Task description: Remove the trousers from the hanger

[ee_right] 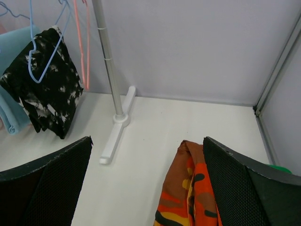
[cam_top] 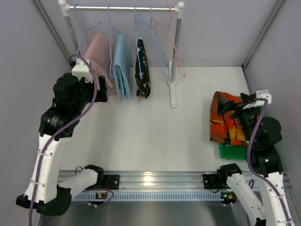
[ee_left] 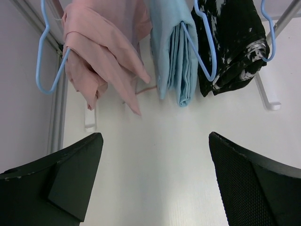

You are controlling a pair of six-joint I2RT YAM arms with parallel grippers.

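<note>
While left claw point(ee_left: 154, 155) and right claw point(ee_right: 147, 150) both released — orange-red trousers point(cam_top: 223, 127) partly over green container point(cam_top: 229, 152).

The tabletop point(cam_top: 150, 132) is seen from above and behind; both wrist cameras are aimed low toward the rack point(cam_top: 122, 8), the black speckled garment point(cam_top: 142, 70) shared by all three views.

We have open bench point(cam_top: 188, 132) between the rack foot point(cam_top: 173, 94) and the orange-red trousers point(cam_top: 225, 125); hanging garments point(cam_top: 121, 66) crowd the rail point(cam_top: 122, 8)
</note>
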